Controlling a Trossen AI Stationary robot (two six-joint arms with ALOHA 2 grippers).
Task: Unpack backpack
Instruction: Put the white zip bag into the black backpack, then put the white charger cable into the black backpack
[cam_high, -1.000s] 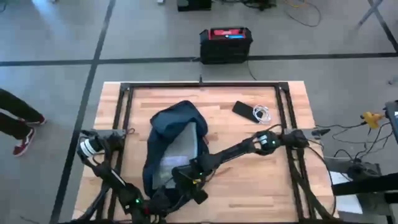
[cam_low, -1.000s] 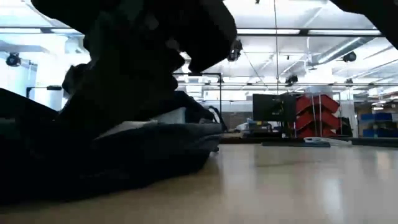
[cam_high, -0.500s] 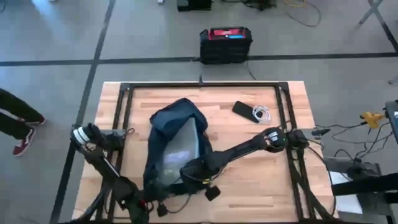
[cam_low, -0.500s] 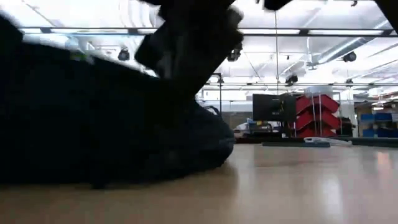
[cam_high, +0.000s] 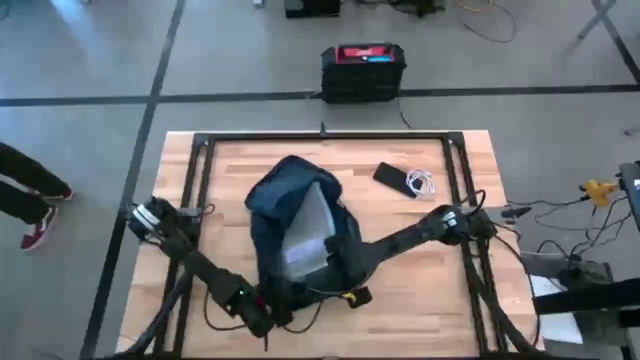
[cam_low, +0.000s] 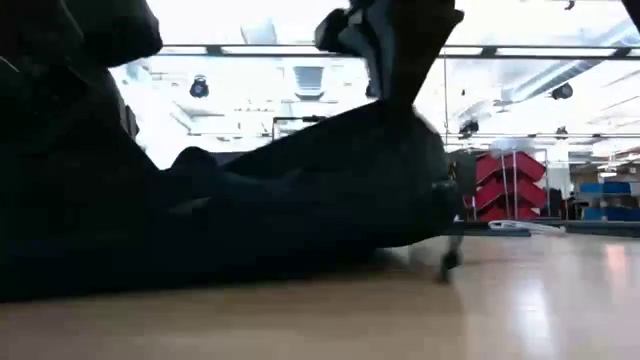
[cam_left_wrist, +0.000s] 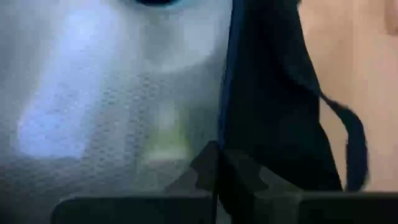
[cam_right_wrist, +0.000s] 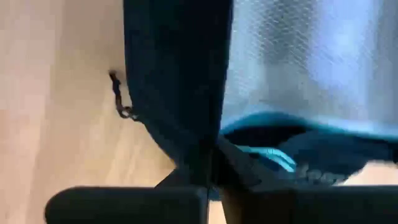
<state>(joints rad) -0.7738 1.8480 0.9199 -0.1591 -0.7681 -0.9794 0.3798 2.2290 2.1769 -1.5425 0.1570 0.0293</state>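
My left claw and right claw each clench the large dark navy fabric backpack's six-o'clock rim, spreading its mouth; next, I reach inside.

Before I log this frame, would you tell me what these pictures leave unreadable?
- Contents of the backpack: only pale lining shows from above and in both wrist views.
- Phone and white cable: too small for detail from above.
- Low view: the bag's bulk blocks the table behind it.
- Person at the left edge: cut off by the frame.
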